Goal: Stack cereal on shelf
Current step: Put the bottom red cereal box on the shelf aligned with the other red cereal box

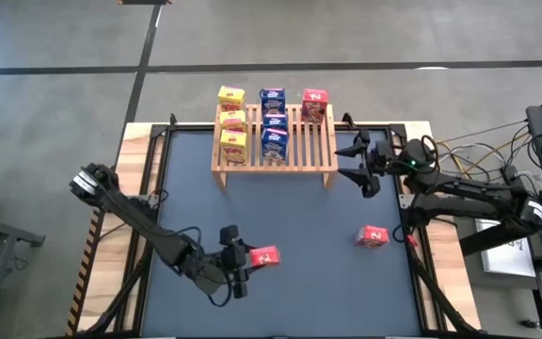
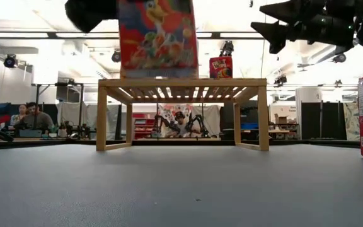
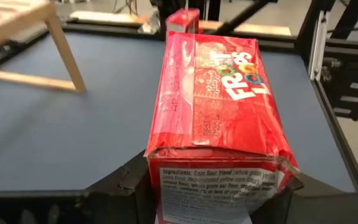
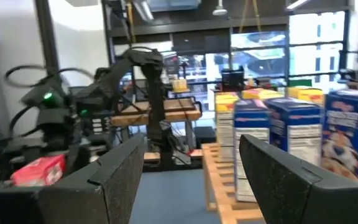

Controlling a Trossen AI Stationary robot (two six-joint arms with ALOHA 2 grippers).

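My left gripper (image 1: 243, 260) is shut on a red cereal box (image 1: 263, 256), which hangs in the air over the table's near middle; the low view shows this red box (image 2: 158, 38) high in front of the shelf (image 2: 181, 82). The wooden slatted shelf (image 1: 273, 141) stands at the far edge and carries three yellow boxes (image 1: 232, 121), three blue boxes (image 1: 273, 122) and one red box (image 1: 314, 105). Another red box (image 1: 372, 236) stands on the table at the right. My right gripper (image 1: 360, 162) hovers open beside the shelf's right end. My left gripper pinches the red box's end nearest the wrist (image 3: 216, 177) between its two fingers (image 3: 126, 186), one on each side. The fingers come level from the table's left and lie along the box. The cardboard is creased at that end. The box is lifted clear of the table.
Dark table mat (image 1: 290, 217) lies open between the shelf and the held box. A black frame rail (image 1: 412, 188) runs along the table's right edge, with cables beyond it. People sit at desks in the room behind (image 2: 33, 120).
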